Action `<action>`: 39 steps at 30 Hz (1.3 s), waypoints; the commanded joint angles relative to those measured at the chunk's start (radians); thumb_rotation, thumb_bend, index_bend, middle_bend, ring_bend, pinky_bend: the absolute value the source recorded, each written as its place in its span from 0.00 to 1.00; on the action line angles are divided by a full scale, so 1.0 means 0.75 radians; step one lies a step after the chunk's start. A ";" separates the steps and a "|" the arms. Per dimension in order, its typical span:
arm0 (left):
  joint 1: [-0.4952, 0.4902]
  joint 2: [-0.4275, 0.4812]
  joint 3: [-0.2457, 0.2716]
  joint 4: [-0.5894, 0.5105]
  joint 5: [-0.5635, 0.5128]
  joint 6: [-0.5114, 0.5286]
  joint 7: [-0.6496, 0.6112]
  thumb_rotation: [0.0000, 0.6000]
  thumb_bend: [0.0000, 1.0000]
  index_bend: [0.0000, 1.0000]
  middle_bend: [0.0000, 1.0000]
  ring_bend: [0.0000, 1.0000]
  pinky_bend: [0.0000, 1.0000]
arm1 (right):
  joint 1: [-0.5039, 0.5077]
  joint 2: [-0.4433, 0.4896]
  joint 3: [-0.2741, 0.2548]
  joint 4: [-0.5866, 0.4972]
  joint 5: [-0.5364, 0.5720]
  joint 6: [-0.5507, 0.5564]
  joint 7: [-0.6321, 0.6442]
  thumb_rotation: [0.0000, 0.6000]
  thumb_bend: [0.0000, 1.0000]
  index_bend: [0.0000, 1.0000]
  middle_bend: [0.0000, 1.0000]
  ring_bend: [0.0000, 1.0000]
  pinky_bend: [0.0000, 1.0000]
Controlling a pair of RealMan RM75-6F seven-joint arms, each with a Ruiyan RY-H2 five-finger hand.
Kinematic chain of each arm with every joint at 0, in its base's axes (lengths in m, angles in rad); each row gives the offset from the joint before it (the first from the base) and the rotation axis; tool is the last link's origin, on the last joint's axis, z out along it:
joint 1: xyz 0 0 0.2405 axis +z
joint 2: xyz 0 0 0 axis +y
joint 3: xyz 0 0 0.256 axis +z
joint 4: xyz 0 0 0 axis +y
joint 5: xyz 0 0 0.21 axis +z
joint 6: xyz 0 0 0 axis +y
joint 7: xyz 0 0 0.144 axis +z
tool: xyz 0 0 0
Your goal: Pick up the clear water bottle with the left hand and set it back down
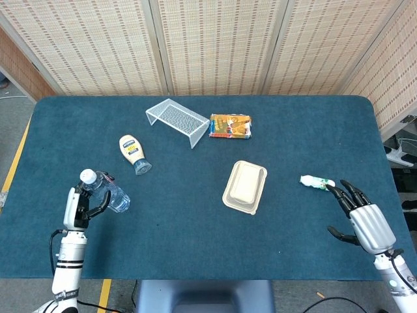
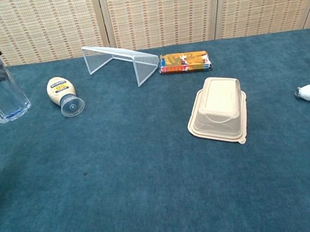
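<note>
Water bottle (image 1: 107, 193) up, tilted, in left hand (image 1: 77, 207) | right hand (image 1: 361, 218) spread, idle | set-down on bench (image 1: 195, 241) remains

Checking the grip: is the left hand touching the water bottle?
Touching. Head view shows the left hand wrapped around the tilted water bottle.

Bare blue tabletop (image 1: 169, 228) runs along the whole near edge between the two arms. Near the left robot hand (image 1: 81, 203) (holding the clear water bottle (image 1: 107, 192) tilted), the mayonnaise bottle (image 1: 133, 153) lies just beyond. The takeout container (image 1: 245, 186) blocks the middle; wire rack (image 1: 177, 120) and snack packet (image 1: 230, 125) crowd the far side. A small bottle (image 1: 316, 182) lies at the right robot hand (image 1: 361, 218).
</note>
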 commanded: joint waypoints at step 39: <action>-0.017 -0.069 -0.012 0.154 0.001 0.069 0.313 1.00 0.71 0.71 0.71 0.59 0.65 | 0.023 0.036 -0.015 -0.048 0.025 -0.092 -0.017 1.00 0.12 0.02 0.15 0.00 0.15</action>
